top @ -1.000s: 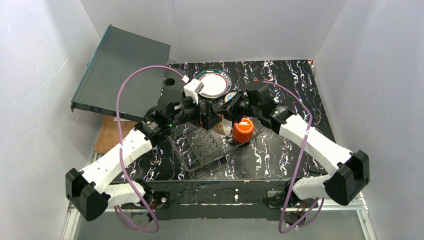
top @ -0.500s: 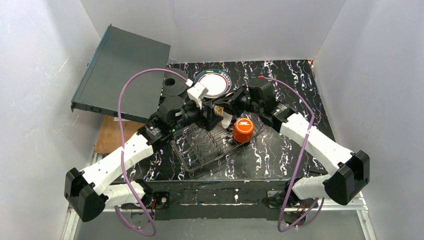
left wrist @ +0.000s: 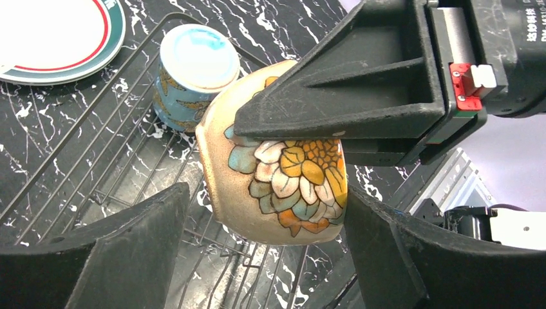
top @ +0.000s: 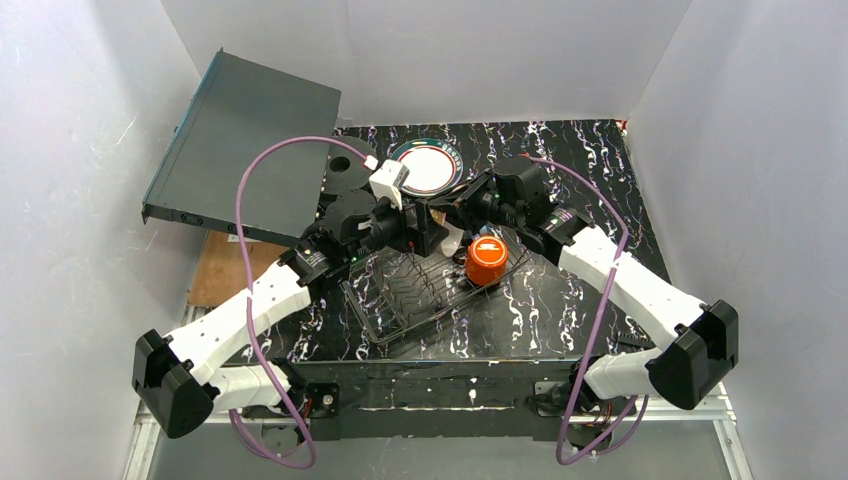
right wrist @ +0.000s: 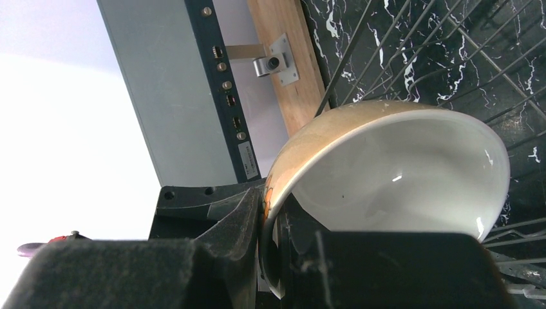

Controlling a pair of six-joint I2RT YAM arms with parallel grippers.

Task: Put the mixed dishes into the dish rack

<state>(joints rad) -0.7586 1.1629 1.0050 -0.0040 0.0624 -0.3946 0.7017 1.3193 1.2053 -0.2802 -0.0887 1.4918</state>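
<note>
1. The dish rack (top: 420, 295) sat in the middle of the black marbled surface (top: 585, 170). It held two things, both bottom up: a small orange cup (top: 487, 262) at its right end and a blue mug (left wrist: 193, 67) tucked in a corner.
2. A cream bowl (left wrist: 277, 174) with a painted flower hung tipped on its side over the rack, just beside the mug. Whether it touched the wires could not be told.
3. The right claw (right wrist: 273, 225) pinched the bowl's rim, one finger on the outer wall and one inside.
4. The left claw (left wrist: 265, 196) was spread, with a finger on either side of the bowl. Contact could not be told.
5. A white plate (top: 428, 168) with a green-and-red rim lay flat on the surface beyond the rack, outside it.
6. Counted in view: one rack, one bowl, one cup, one mug, one plate.
7. A flat grey box (top: 240, 150) leaned at the far left. A black disc (top: 343, 178) with a hole lay beside it, left of the plate.
</note>
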